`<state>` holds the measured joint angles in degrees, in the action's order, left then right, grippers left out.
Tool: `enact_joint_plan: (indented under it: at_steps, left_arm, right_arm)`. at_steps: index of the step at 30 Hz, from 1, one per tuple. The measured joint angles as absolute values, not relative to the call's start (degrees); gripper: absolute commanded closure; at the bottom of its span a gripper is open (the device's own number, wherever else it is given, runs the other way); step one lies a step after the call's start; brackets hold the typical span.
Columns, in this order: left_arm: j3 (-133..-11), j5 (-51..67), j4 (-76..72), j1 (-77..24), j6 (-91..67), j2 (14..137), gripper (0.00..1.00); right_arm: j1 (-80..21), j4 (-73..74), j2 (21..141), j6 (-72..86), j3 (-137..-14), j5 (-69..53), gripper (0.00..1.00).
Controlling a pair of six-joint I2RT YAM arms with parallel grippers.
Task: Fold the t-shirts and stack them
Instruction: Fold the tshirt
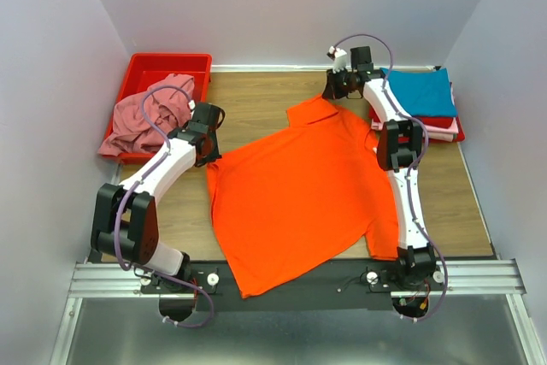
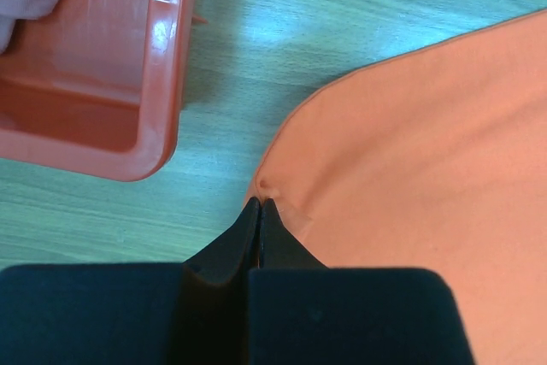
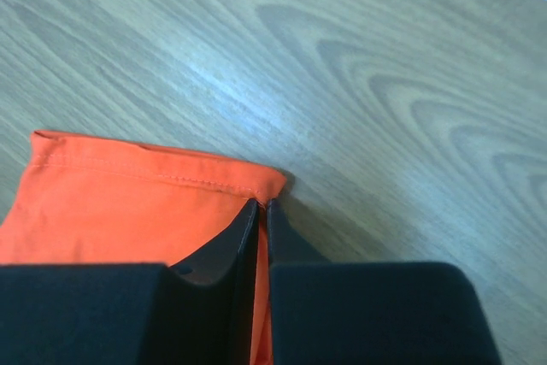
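A bright orange t-shirt (image 1: 299, 194) lies spread flat across the wooden table, its near edge hanging over the front rail. My left gripper (image 1: 208, 158) is shut on the shirt's left corner; in the left wrist view the cloth (image 2: 427, 143) puckers at the closed gripper (image 2: 259, 204). My right gripper (image 1: 328, 98) is at the shirt's far corner. In the right wrist view this gripper (image 3: 262, 204) is closing on the stitched hem (image 3: 128, 203), with orange cloth showing between the jaws.
A red plastic bin (image 1: 167, 64) stands at the back left, close to the left gripper (image 2: 162, 66), with a crumpled dusty pink t-shirt (image 1: 141, 117) spilling over its front. At the back right, a folded teal t-shirt (image 1: 419, 91) tops a stack of pale pink and red ones (image 1: 438, 132).
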<state>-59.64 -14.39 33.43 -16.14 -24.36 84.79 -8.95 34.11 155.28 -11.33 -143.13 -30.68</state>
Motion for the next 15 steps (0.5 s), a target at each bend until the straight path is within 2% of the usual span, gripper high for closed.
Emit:
enact_joint_plan:
  at_steps: [15]
  left_arm:
    - [-58.04, -12.99, 32.4, -14.98, -23.53, 84.75, 1.0]
  right_arm:
    - [-8.95, 30.89, 155.02, -10.72, -144.27, -31.24, 0.9]
